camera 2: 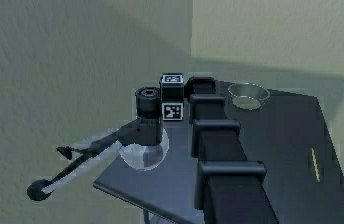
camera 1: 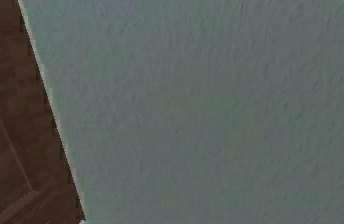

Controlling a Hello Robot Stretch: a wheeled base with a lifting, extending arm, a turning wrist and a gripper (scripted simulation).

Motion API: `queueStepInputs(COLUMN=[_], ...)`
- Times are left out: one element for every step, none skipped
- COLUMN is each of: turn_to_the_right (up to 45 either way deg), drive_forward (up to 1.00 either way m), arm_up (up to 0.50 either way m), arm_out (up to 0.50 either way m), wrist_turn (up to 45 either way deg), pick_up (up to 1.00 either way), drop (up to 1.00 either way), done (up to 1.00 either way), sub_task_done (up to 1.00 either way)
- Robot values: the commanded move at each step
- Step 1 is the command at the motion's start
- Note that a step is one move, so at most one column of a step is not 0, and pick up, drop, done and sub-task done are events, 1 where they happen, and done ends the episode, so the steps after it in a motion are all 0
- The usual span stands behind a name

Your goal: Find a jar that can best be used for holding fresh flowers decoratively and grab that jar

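On the dark table's (camera 2: 300, 130) near left corner stands a clear glass vessel (camera 2: 145, 158), just right of the gripper's (camera 2: 52, 170) fingertips and at its body. I cannot tell whether the gripper holds anything. Far right sits a glass bowl (camera 2: 248, 95).

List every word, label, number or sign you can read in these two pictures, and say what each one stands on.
No text can be read as a word or number.
On the arm, two white squares: black marks, patterns rather than letters.
On the dark table, a thin yellow mark: too small to read.
In the forward view, the wall and wooden floor: no print.
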Motion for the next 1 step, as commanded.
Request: queueStepInputs(turn_to_the_right=[0.0], drive_forward=[0.0], arm_up=[0.0], arm_out=[0.0], wrist_turn=[45.0], pick_up=[0.0], drop=[0.0], done=[0.0], sub_task_done=[0.0])
